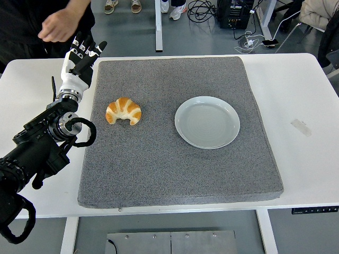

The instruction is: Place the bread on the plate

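A golden croissant (123, 111) lies on the left part of the grey mat (175, 169). To its right, about mid-mat, sits a pale round plate (207, 121) with nothing on it. My left hand (82, 57) is raised at the mat's far left edge, up and to the left of the croissant, with fingers spread and holding nothing. Its black arm comes in from the lower left. The right arm does not show.
The mat covers most of the white table (307, 95). A person's hand (61, 25) hovers just beyond the table's far left, close above my left hand. A small piece of tape (301, 127) lies on the table's right side.
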{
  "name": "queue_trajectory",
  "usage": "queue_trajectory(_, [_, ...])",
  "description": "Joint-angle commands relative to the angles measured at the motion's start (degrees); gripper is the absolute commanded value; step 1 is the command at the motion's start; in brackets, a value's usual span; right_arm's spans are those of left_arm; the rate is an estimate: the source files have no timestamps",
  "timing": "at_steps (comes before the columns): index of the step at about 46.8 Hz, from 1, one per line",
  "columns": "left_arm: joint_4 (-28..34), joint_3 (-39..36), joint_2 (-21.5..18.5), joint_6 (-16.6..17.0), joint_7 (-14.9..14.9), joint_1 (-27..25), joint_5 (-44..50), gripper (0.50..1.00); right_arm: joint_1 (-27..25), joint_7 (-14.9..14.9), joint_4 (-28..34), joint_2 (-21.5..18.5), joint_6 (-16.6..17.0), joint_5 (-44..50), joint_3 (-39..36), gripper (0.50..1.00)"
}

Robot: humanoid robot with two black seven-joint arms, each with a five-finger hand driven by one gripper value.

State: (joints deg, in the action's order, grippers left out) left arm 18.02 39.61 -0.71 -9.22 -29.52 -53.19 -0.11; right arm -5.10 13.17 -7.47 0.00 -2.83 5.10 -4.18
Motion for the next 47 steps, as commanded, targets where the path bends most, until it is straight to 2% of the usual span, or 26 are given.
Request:
queue_trajectory(1, [0.0, 0.0, 0.0, 0.0, 0.0, -0.3, 0.0, 0.987, 0.0, 0.0, 0.0, 0.0, 0.0, 0.0, 0.0, 1.0])
queue_trajectory(22, [0.5, -0.4, -0.4, 0.1, 0.3, -0.8, -0.2, 0.987, 0.0, 0.0, 0.0, 0.0, 0.0, 0.0, 0.0, 1.0])
queue_trajectory(31, [4.1, -3.1, -5.6, 0.0, 1.0, -0.8, -0.2, 0.987, 0.0, 0.0, 0.0, 0.0, 0.0, 0.0, 0.0, 1.0])
queue_trajectory(37, [5.1, -4.4, -6.6, 0.0, 1.6, -0.8, -0.3, 0.987, 0.0, 0.0, 0.0, 0.0, 0.0, 0.0, 0.0, 1.0])
queue_trajectory(47, [9.7, -14.2, -11.8, 0.1, 3.6, -3.0, -0.2, 0.986, 0.0, 0.0, 0.0, 0.0, 0.0, 0.0, 0.0, 1.0])
